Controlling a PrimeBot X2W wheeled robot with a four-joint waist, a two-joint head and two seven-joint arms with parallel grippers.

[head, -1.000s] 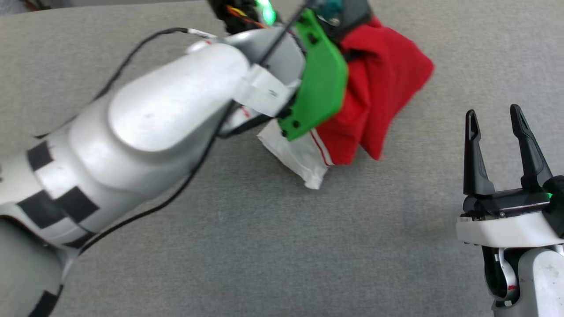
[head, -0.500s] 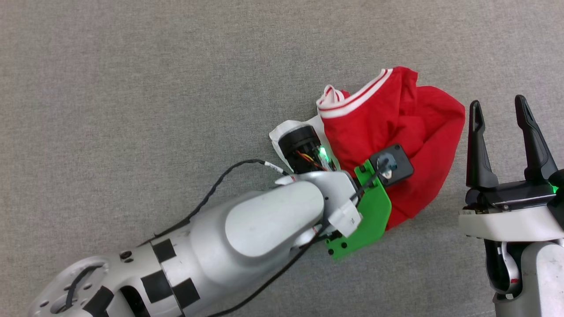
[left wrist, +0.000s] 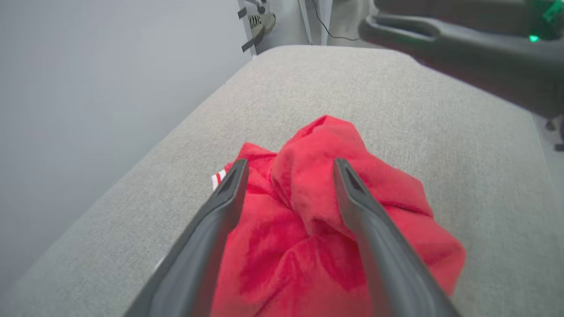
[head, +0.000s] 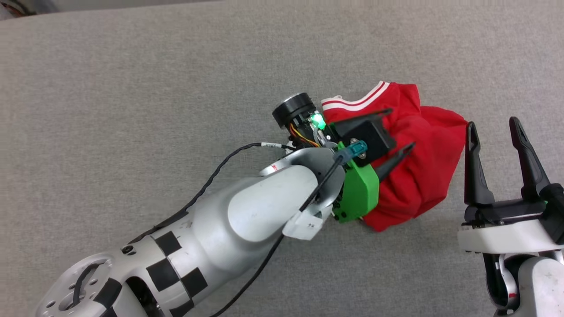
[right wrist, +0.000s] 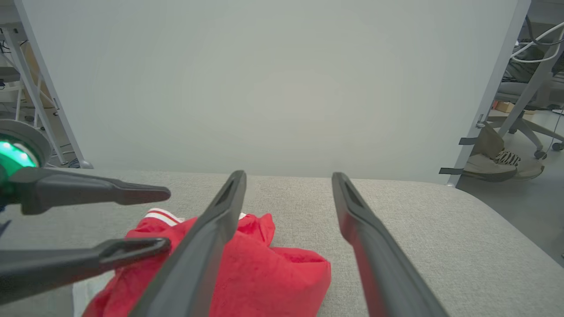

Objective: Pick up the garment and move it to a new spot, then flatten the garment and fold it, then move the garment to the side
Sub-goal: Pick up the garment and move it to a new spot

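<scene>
The garment [head: 423, 167] lies in a crumpled red heap on the grey padded surface [head: 132, 88], with its striped red-white trim [head: 361, 102] at the far edge. My left gripper [head: 401, 128] hangs just over the heap, open. In the left wrist view its fingers [left wrist: 290, 162] straddle a raised red fold [left wrist: 308, 211] without pinching it. My right gripper [head: 492, 123] stands open to the right of the garment with nothing between its fingers. The right wrist view has the garment [right wrist: 273, 273] low at the left, behind my right gripper [right wrist: 287, 175], beside the left gripper [right wrist: 167, 219].
A pale panel [right wrist: 264, 88] rises behind the surface's far edge. The surface's rounded edge [right wrist: 506, 211] drops to the floor at the right, where a shoe [right wrist: 498, 160] and a chair base [right wrist: 533, 132] stand. Bare grey padding stretches left of the garment.
My left gripper has opened and let go of the garment, which hung from it a second ago and now rests in a heap. The head camera has shifted. The right gripper stays open.
</scene>
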